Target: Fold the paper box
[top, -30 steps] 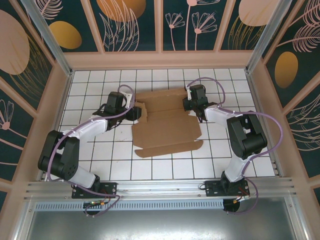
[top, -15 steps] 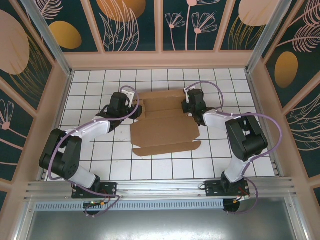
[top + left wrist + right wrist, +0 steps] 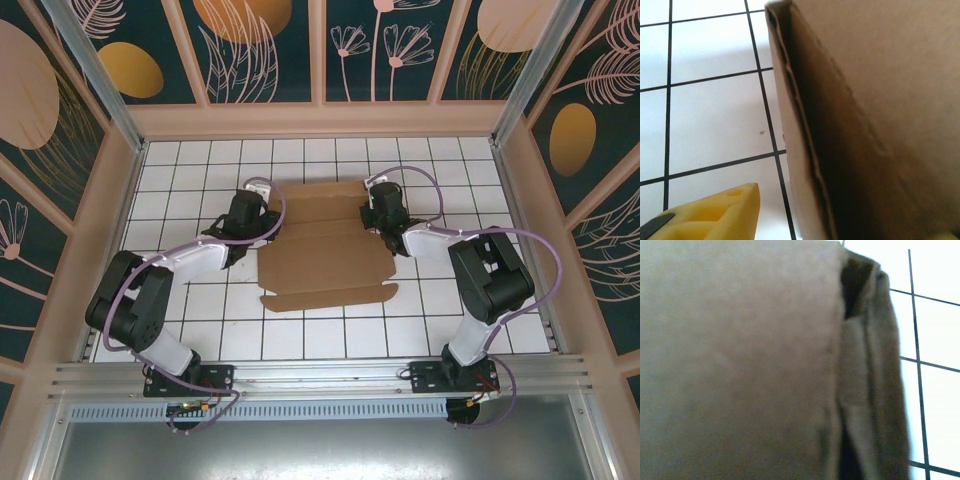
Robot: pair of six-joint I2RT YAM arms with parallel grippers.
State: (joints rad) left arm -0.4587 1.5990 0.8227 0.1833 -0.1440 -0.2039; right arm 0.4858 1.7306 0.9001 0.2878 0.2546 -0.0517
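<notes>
**Paper box centred on table**

We see free tiles nearest. Panels run long left-to-right, front flap toward the bases. Farther, left gripper jaws apart astride left wall; right gripper closed at right edge.

You have no readable text, label, brand or number here. The paper box is unmarked brown cardboard, the desk carries only grid lines, and the wall panels show plant drawings. The wrist views may be too blurred for fine print.
</notes>
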